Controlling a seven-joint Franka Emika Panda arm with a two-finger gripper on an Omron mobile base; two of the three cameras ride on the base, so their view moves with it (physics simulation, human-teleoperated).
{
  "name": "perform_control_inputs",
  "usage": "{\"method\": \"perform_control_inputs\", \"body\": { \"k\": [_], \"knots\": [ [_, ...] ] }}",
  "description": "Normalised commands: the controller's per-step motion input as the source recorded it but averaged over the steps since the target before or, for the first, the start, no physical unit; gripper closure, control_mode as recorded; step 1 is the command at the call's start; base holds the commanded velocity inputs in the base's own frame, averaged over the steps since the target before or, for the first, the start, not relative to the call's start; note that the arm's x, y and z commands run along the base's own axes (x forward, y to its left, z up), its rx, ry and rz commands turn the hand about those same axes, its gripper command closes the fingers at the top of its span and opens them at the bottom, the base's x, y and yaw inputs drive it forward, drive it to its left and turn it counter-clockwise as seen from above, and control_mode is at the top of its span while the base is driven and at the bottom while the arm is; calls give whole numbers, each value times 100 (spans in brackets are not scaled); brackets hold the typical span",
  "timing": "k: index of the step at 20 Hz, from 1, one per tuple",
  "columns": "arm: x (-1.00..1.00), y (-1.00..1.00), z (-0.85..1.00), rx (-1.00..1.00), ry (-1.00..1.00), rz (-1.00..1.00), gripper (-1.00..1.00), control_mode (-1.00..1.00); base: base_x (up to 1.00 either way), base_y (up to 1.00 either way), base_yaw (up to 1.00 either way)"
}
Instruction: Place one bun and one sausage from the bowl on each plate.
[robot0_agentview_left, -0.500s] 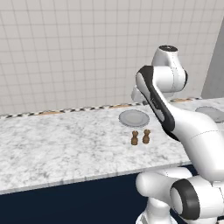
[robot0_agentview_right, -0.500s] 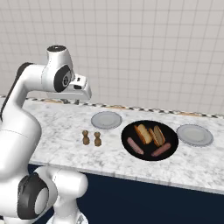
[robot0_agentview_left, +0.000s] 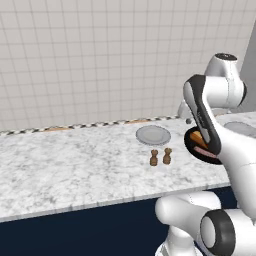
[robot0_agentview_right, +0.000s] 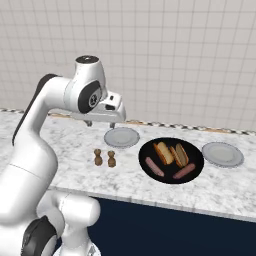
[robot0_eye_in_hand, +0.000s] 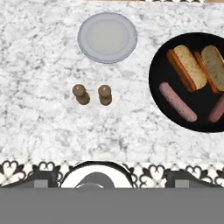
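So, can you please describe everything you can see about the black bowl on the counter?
The black bowl is wide, shallow and round, with a smooth dark surface. It sits flat on the marble counter about midway between the front and back edges, between two grey plates and apart from both. Inside lie two orange-tan buns side by side toward the back, and two reddish sausages toward the front. Two small brown shakers stand in front of the left plate. Nothing grips it.
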Motion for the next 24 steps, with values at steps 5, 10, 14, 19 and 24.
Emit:
{"method": "perform_control_inputs", "body": {
  "k": [5, 10, 14, 19, 24],
  "knots": [
    [-36, -100, -5, 1, 12, -16, -100, -100, 0, 0, 0],
    [14, -100, -26, 5, 32, -13, -100, -100, 0, 0, 0],
    [71, -99, -61, 3, 27, -1, -100, -100, 0, 0, 0],
    [74, -62, -54, 0, 14, 0, -100, -100, 0, 0, 0],
    [56, -16, -54, 0, 3, 0, -100, -100, 0, 0, 0]
  ]
}}
